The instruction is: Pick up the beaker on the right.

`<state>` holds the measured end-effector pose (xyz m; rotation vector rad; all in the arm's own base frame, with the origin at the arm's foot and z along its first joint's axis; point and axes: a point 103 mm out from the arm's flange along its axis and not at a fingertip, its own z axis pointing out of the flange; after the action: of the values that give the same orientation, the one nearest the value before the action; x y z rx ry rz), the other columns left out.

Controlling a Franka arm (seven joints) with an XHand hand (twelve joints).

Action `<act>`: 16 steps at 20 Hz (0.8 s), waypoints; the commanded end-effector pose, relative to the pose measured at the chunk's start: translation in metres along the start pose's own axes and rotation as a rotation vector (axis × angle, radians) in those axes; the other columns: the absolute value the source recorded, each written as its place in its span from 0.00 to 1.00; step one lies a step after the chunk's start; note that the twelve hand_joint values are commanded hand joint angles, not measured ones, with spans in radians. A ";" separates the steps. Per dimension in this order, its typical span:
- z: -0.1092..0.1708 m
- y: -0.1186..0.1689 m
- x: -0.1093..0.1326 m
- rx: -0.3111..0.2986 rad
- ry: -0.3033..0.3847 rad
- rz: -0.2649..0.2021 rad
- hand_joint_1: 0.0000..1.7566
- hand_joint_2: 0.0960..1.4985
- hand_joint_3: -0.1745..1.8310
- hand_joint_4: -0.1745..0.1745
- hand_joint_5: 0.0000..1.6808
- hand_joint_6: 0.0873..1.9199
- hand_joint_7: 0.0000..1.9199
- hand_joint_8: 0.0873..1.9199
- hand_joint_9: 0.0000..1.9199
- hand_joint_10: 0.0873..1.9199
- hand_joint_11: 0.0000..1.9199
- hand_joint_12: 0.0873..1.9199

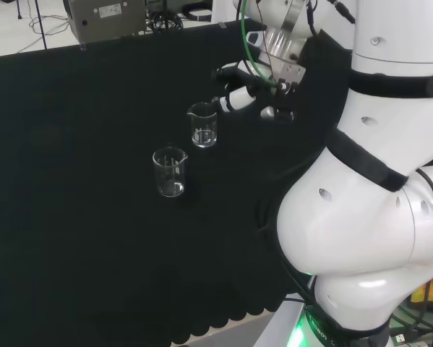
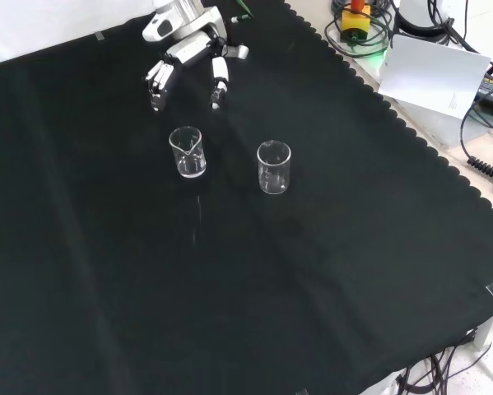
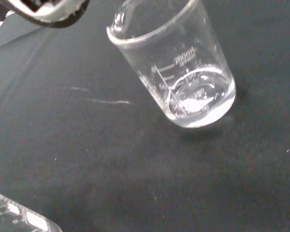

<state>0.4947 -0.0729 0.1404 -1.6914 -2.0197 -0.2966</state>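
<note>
My hand (image 2: pixel 188 51) spread, fingers (image 2: pixel 157 84) apart, holding nothing. Target beaker (image 2: pixel 186 152) upright on cloth (image 2: pixel 328 271), just ahead of fingertips, not touched. Second beaker (image 2: pixel 274 167) well off to side. Advise: straddle glass wall before curling; avoid tipping it.

Two clear glass beakers (image 2: pixel 187 152) (image 2: pixel 274 167) on black cloth (image 2: pixel 230 288), black-and-white hand (image 2: pixel 188 51), white arm (image 1: pixel 375 181).
</note>
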 end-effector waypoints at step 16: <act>0.051 0.028 -0.021 -0.020 0.137 -0.074 0.47 0.33 0.35 0.31 0.29 0.00 0.17 0.37 0.28 0.33 0.08 0.72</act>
<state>0.5097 -0.0619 0.0897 -1.5929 -1.9886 -0.4373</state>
